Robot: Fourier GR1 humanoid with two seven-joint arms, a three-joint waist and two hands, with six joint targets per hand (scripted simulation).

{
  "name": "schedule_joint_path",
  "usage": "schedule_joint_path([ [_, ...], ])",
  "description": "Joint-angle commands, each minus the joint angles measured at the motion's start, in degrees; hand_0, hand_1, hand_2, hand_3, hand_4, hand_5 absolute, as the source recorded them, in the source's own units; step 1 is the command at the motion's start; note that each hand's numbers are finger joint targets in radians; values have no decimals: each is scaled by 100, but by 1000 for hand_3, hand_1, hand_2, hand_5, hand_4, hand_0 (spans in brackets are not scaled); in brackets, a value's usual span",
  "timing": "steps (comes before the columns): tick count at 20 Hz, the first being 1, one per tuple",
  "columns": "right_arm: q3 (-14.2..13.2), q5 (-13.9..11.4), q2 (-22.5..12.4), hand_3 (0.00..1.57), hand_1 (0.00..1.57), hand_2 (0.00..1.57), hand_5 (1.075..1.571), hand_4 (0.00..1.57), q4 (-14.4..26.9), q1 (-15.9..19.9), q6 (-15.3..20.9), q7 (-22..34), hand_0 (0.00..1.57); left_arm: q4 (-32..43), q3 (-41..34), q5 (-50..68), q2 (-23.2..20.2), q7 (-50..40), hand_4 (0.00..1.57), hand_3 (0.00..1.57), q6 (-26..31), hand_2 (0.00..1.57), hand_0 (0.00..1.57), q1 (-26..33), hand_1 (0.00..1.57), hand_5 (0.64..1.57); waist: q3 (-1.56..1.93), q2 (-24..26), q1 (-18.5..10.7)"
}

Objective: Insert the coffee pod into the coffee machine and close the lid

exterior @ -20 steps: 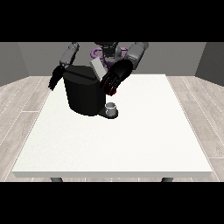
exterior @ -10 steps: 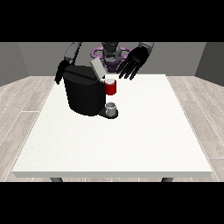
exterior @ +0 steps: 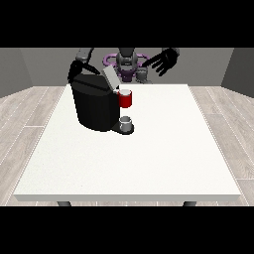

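Note:
The black coffee machine [exterior: 96, 106] stands on the table's left half with its grey lid [exterior: 110, 78] tilted up. A red thing at the machine [exterior: 126, 99] sits on its front, and a small grey thing [exterior: 126, 122] rests on its base below. Another small grey thing [exterior: 142, 74] shows at the table's far edge, near the robot's body. The hand at the view's right [exterior: 166, 60] is raised above the far edge, open with fingers spread and holding nothing. The hand at the view's left [exterior: 77, 69] hangs behind the machine's top left corner.
The white table [exterior: 149, 163] stretches towards the camera in front of the machine and to its right. The robot's torso [exterior: 126, 62] stands behind the far edge.
The hand at the view's right has pulled up and rightward, away from the machine's front, which it covered a second ago. The red thing now shows fully.

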State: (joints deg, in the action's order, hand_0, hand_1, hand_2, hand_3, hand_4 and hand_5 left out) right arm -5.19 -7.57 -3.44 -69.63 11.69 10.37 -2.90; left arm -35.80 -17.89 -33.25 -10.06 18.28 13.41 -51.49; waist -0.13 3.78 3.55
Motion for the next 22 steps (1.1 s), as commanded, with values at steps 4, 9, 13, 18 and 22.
schedule_joint_path([
  [4, 147, 348, 11, 0, 0, 0, 1571, 0, -427, 58, -558, 242, 0, 197, -498, 777, 890, 288, 419, 0, 2, 0, 0, 1371, 0, 1571, 7, 999, -655],
  [9, 153, 220, -389, 0, 0, 0, 1571, 196, -467, 238, -757, 443, 0, -33, -326, 903, 990, 58, 442, 0, 428, 0, 0, 1734, 0, 1571, 13, 1464, -1170],
  [13, 330, 31, -409, 0, 0, 0, 1571, 239, -500, 111, -816, 262, 0, -329, -226, 1196, 998, -165, 414, 0, 509, 0, 0, 2097, 0, 1571, 15, 1420, -1259],
  [18, -445, 706, -899, 0, 0, 0, 1571, 0, -365, 854, -1130, 941, 0, -914, 83, 1625, 1003, -80, 429, 0, 583, 0, 0, 2606, 0, 1571, 14, 1209, -1392],
  [22, -656, 827, -924, 0, 0, 0, 1571, 0, 303, 1344, -1119, 686, 0, -1447, 681, 2090, 1003, -371, 360, 0, 271, 0, 0, 2360, 0, 1571, 15, 666, -1590],
])
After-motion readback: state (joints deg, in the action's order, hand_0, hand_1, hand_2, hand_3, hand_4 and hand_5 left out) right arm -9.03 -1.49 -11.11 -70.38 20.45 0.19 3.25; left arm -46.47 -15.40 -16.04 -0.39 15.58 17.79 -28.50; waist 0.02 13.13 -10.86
